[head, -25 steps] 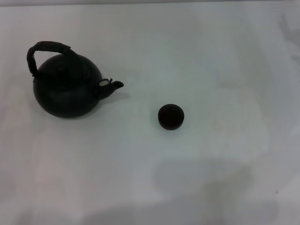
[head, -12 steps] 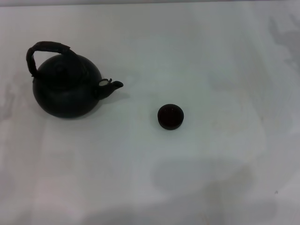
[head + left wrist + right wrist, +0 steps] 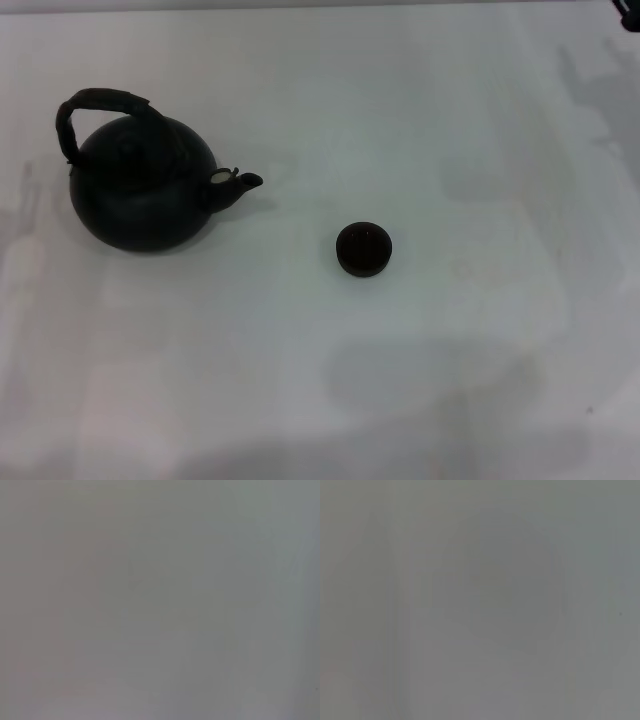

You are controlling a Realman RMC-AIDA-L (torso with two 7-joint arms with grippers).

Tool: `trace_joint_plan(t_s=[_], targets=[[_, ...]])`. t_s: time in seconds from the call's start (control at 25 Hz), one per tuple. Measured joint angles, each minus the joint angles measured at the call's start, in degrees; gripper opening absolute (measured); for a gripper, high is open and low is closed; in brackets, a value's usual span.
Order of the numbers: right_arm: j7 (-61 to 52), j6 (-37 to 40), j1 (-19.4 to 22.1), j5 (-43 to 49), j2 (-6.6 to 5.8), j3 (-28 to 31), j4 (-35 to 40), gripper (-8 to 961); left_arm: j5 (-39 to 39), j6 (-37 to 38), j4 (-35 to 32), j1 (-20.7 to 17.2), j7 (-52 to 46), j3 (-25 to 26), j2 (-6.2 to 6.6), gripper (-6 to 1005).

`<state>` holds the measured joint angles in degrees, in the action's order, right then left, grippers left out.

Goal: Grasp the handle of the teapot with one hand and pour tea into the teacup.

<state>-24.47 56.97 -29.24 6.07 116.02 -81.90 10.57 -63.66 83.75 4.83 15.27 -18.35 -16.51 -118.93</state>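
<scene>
Two dark things stand on the white table (image 3: pixel 420 110) in the head view. At the left of the frame sits the teapot (image 3: pixel 140 195), round, black and matte, upright on its base. Its handle (image 3: pixel 95 105) arches over the top, rough in texture, with one leg coming down on the pot's far left side; nothing touches it. A small lid knob shows faintly below the arch. The short spout (image 3: pixel 240 183) points toward the right of the frame, and a pale spot shows at its root.

Right of the pot and a little lower in the frame, close to the middle, stands the teacup (image 3: pixel 364 248), small, round and handleless, its mouth facing up. It is well apart from the spout, with bare table between them.

At the extreme upper right corner a small dark sliver (image 3: pixel 628 12) breaks the frame edge; it is the tip of the right gripper.

No more of either gripper appears in the head view, and both wrist views show only a plain grey surface with none of the task's things, so how the jaws stand cannot be told. No writing, brand or label can be read on any of these things.
</scene>
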Motion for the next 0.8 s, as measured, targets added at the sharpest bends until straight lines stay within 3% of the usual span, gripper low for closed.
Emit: trace_joint_plan(t_s=[0.8], targets=[[0.6, -0.6, 0.4, -0.4, 0.17, -1.8, -0.1, 680, -0.3, -5.8, 0.6, 2.4, -0.3, -0.2, -0.17, 641]])
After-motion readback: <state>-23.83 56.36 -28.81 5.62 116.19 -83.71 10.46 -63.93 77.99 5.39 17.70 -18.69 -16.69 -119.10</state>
